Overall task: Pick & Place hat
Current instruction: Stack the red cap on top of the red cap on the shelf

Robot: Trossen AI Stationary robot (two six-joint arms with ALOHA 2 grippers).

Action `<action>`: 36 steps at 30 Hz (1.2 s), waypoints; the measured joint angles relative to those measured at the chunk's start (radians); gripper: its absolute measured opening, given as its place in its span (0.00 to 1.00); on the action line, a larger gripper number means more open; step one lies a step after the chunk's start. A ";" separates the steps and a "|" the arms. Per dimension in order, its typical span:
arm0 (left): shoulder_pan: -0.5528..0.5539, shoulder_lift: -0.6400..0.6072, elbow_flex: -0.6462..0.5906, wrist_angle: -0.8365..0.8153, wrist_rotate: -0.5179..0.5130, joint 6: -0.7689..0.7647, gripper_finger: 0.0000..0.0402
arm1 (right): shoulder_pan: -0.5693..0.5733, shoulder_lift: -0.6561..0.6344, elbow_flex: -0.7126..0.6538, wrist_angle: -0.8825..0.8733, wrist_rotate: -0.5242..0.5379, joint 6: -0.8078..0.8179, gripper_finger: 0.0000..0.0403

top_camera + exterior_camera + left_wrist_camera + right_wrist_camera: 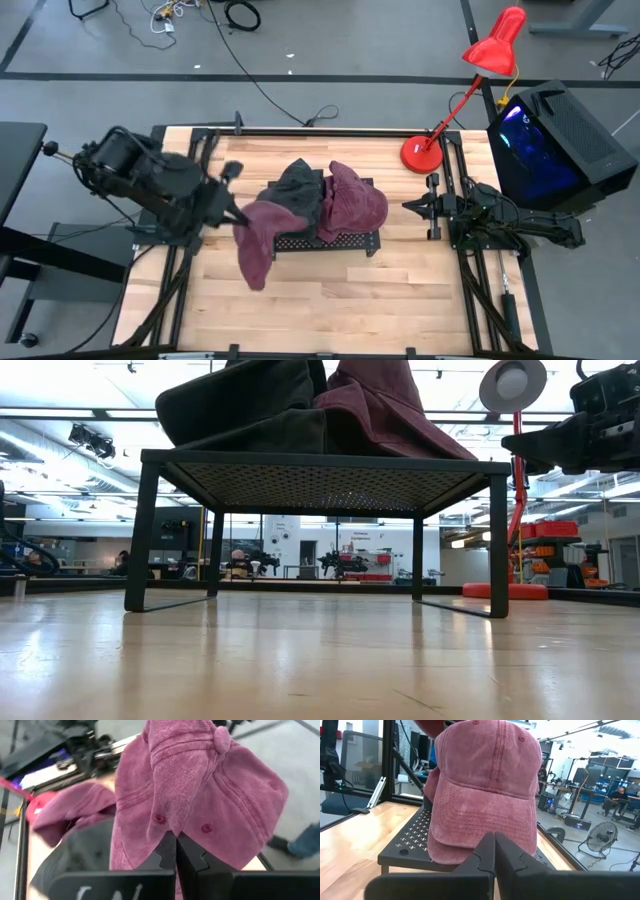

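My left gripper [237,214] is shut on a maroon hat [258,245] just off the left end of a black perforated stand [345,243]; the left wrist view shows that hat's crown and top button [221,737]. On the stand's top lie a dark grey hat [300,188] and a second maroon hat [357,205], which also shows in the right wrist view [485,795]. My right gripper [410,207] waits shut at the table's right side, pointing level at the stand. My left gripper pinches a fold of the maroon hat's crown [170,827] between its two fingers, next to two eyelets. The fingers come from the table's left, slanting down. The hat hangs slack below and past the fingers, over the table by the stand's left end.
A red desk lamp [490,55] stands with its base [422,153] on the table's far right corner. A black computer case [555,140] with blue light sits beyond the right edge. Bare wood lies in front of the stand [330,300].
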 joint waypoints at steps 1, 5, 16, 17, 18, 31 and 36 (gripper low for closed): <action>-0.020 0.010 0.000 0.008 0.000 0.014 0.00 | 0.000 0.000 0.000 0.000 0.000 0.000 0.01; -0.102 0.047 0.000 0.050 0.041 0.088 0.00 | 0.000 0.000 0.000 0.000 0.000 0.000 0.01; -0.261 0.140 0.000 0.115 0.138 0.359 0.00 | 0.000 0.000 0.000 0.002 0.000 0.000 0.01; -0.271 0.148 0.000 0.117 0.139 0.385 0.00 | 0.000 0.000 0.000 0.002 0.000 0.000 0.01; -0.282 0.157 0.000 0.117 0.141 0.412 0.00 | 0.000 0.000 0.000 0.002 0.000 0.000 0.01; -0.368 0.277 0.000 0.099 0.145 0.634 0.00 | 0.000 0.000 0.000 0.002 0.000 0.000 0.01; -0.368 0.323 0.000 0.087 0.138 0.733 0.00 | 0.000 0.000 0.000 0.002 0.000 0.000 0.01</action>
